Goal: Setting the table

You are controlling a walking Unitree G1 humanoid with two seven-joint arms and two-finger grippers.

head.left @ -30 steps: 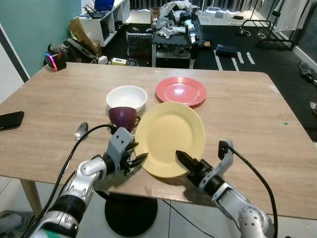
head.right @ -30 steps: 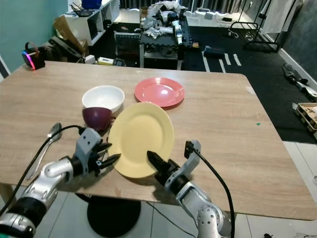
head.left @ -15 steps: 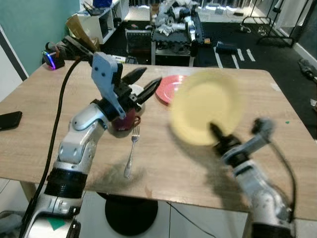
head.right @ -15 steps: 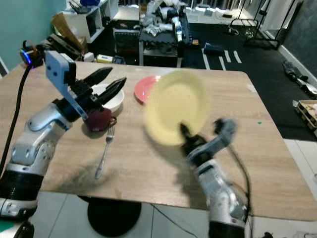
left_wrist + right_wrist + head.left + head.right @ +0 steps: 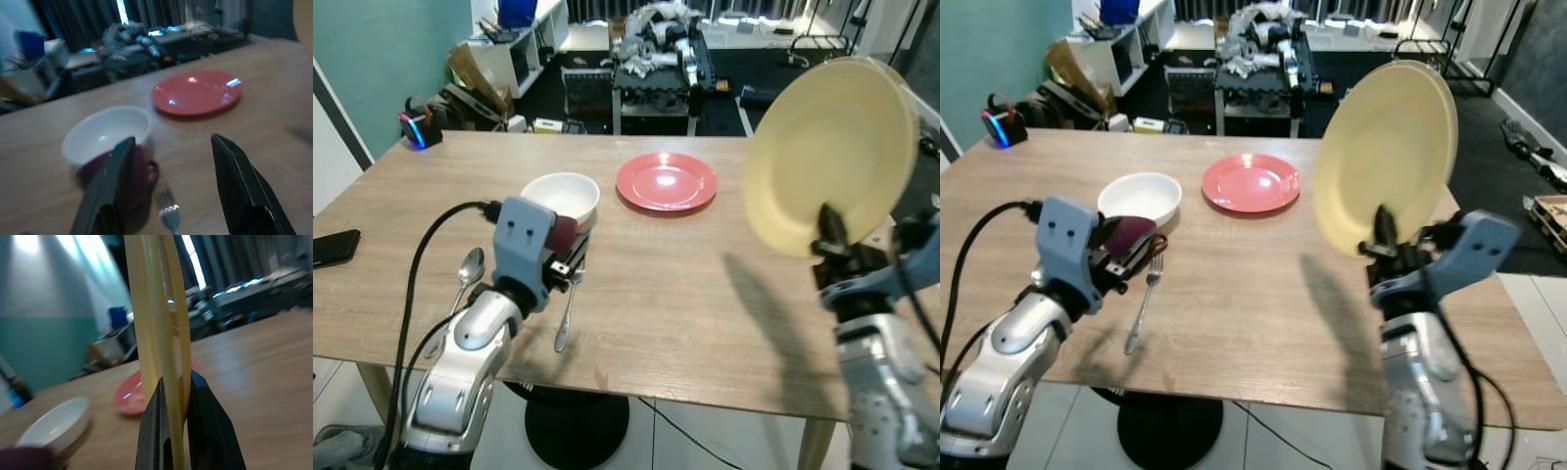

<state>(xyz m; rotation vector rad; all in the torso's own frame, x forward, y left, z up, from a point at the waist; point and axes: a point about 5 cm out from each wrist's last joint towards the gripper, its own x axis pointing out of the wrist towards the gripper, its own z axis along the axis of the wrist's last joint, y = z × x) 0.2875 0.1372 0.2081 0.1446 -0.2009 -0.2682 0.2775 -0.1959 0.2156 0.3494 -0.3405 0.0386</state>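
My right gripper (image 5: 828,233) is shut on the lower rim of a yellow plate (image 5: 832,147), held upright in the air over the table's right side; in the right wrist view the fingers (image 5: 203,431) pinch the plate's edge (image 5: 151,308). My left gripper (image 5: 172,142) is open and low over the wooden table (image 5: 705,294), its one finger beside a maroon cup (image 5: 142,171). A white bowl (image 5: 560,194) touches the cup from behind. A pink plate (image 5: 667,181) lies beyond, flat. A fork (image 5: 567,311) and a spoon (image 5: 464,275) lie near the front edge.
A black phone (image 5: 333,247) lies at the table's left edge. Beyond the table stand a cluttered low rack (image 5: 656,59), shelves and boxes (image 5: 484,69) on a dark floor. The yellow plate casts a shadow on the table's right half (image 5: 764,294).
The right gripper has swung the yellow plate from the table's front edge up and to the right, now upright. The left gripper rose, then dropped beside the cup. The fork now shows.
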